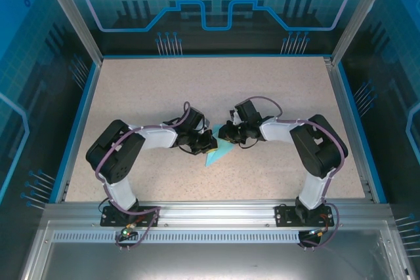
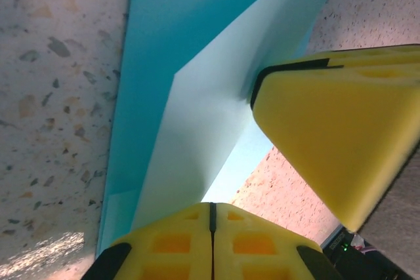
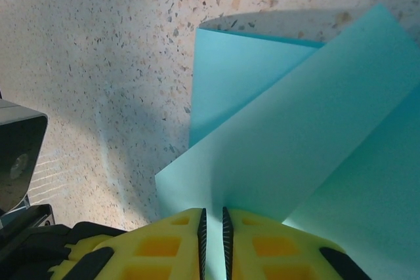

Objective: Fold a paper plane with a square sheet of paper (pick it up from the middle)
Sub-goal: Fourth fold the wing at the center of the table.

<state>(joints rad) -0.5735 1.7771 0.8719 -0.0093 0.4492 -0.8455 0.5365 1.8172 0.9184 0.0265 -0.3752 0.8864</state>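
Clearly the folding is somewhere in the middle, not at the end. The paper (image 1: 218,153) lies in the centre of the top view, on the speckled table (image 1: 144,90), as a small pointed shape between the two arms. At the bottom of the left wrist view the left claw (image 2: 211,214) is closed tight on one flap. Its yellow fingers meet in one thin line, and a crease runs from there toward the top of the frame. At the bottom of the right wrist view the right claw (image 3: 211,221) shows a narrow slit with the paper edge inside it. I cannot tell if it really presses the paper or only stands around it. Several folds are made, I judge, because light and darker layers overlap in both wrist views. But no slim dart with a centre ridge and wings is there yet, so the last folds remain to do.
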